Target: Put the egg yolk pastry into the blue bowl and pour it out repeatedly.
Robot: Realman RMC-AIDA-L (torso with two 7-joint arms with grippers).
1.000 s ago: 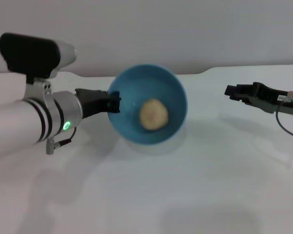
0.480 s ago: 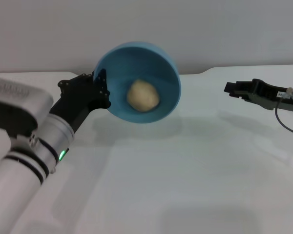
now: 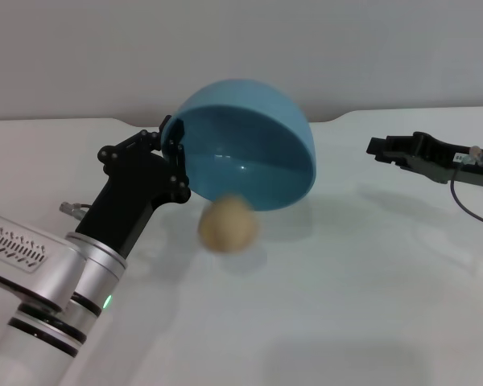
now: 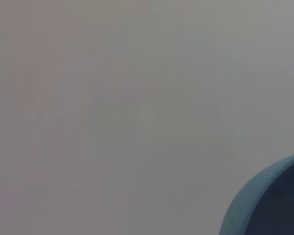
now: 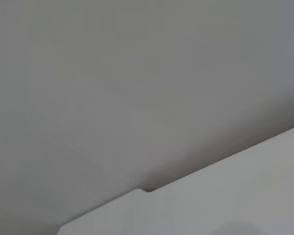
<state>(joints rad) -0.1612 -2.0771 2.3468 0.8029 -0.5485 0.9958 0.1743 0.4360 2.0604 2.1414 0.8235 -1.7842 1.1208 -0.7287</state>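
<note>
1 egg yolk pastry (image 3: 227, 226) falls below the tipped blue bowl (image 3: 249, 145).

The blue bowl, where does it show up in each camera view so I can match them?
Head view: blue bowl upper centre, tipped, left gripper on its rim.
Left wrist view: only a curved edge of it, in one corner.
Right wrist view: not in it.
Shared landmark: the bowl's rim.

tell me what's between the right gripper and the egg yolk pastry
The blue bowl's lower right part, then bare white table, as the head view shows. The right gripper sits apart from the egg yolk pastry, which is just below the tipped blue bowl.
</note>
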